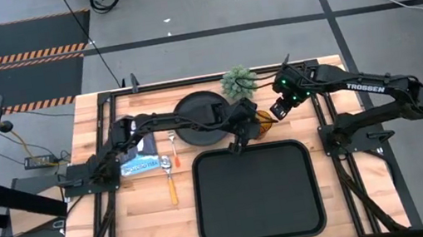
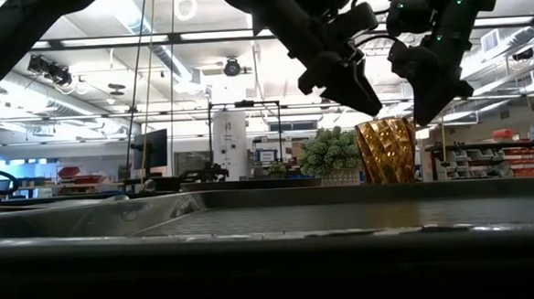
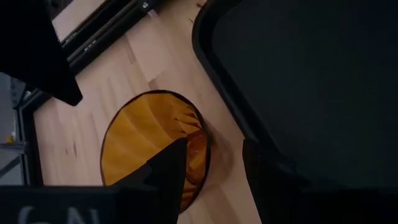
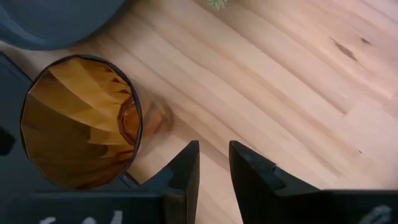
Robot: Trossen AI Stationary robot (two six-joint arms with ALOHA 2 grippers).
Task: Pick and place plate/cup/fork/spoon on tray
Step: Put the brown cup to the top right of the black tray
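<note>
The cup (image 1: 264,130) stands upright on the desk (image 1: 341,200), just beyond the tray's (image 1: 257,192) far right corner and close to its rim. In the left wrist view the cup (image 3: 152,146) shows its open mouth from above, right beside the tray's (image 3: 311,81) rounded corner. The left pincer (image 1: 238,141) hangs over the cup's near-left side; its fingers (image 3: 171,168) are spread, one over the cup's rim and the other over the gap between cup and tray, pinching nothing. In the low view the left pincer (image 2: 360,94) sits just above the cup (image 2: 386,150) and does not touch it.

The right pincer (image 1: 276,112) hovers just to the far right of the cup. Its fingers (image 4: 186,168) stand a narrow gap apart over bare wood, with the cup (image 4: 81,121) off to one side, and hold nothing. In the low view the right pincer (image 2: 427,109) points down just beside the cup's upper edge.

The tray is bare inside. The plate (image 1: 200,118) lies on the desk beyond the tray's far left corner, partly under the left arm, with nothing visible on it. The fork (image 1: 174,152) and spoon (image 1: 171,182) lie on the desk left of the tray. A small plant (image 1: 240,81) stands at the far edge, behind the cup.
</note>
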